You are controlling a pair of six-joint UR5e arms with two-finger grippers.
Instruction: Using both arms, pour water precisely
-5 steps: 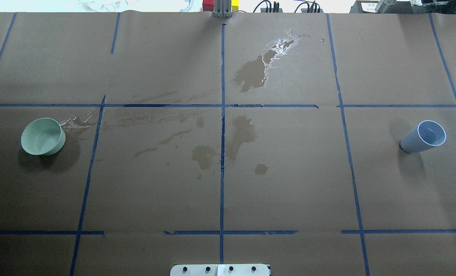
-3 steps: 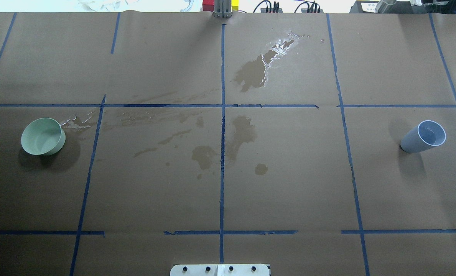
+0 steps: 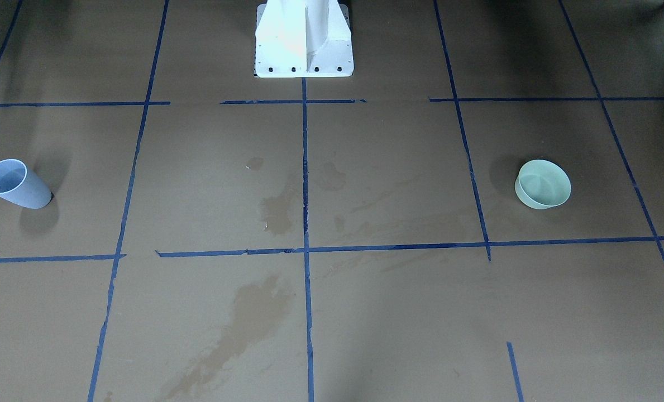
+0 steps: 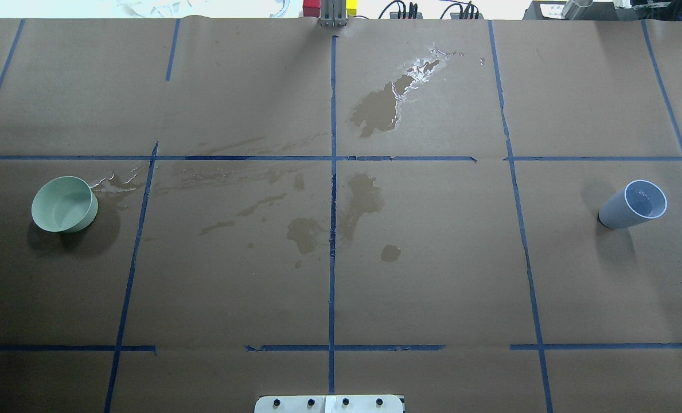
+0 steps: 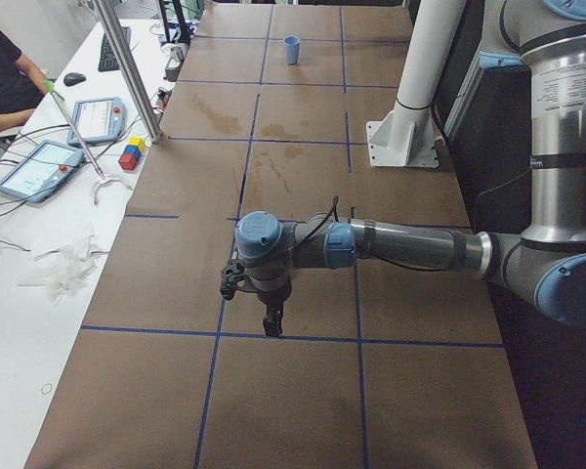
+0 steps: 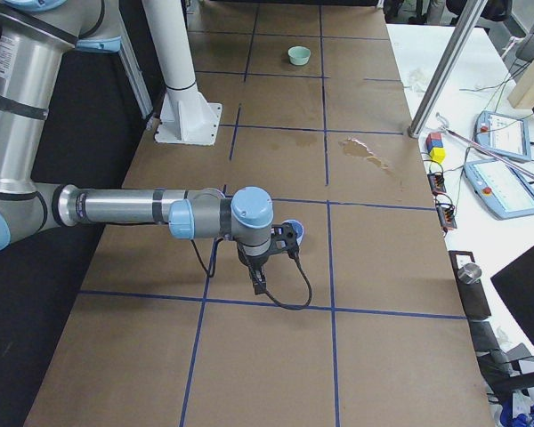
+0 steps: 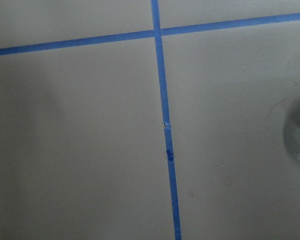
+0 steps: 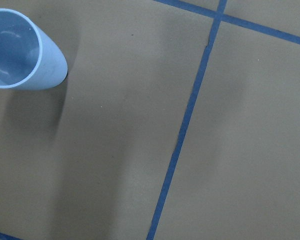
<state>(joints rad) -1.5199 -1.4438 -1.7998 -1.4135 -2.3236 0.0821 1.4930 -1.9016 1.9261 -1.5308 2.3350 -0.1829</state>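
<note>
Brown kraft paper (image 4: 432, 258), gridded with blue tape (image 4: 332, 229) and blotched with dark damp stains (image 4: 366, 201), covers the table. A smooth, pale green round bowl (image 4: 64, 203) stands at the robot's left end and a pale blue tapered cup (image 4: 633, 205) at its right. Spilled water (image 4: 418, 71) glistens at far centre. The silver-grey left arm (image 5: 410, 249) and right arm (image 6: 125, 209) reach level above the paper. The black left gripper (image 5: 271, 320) and right gripper (image 6: 259, 283) point down; whether these 2 are open or closed cannot be told.

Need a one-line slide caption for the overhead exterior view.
Green bowl left, blue cup right, both upright on blue-taped brown paper with damp stains between them.
</note>
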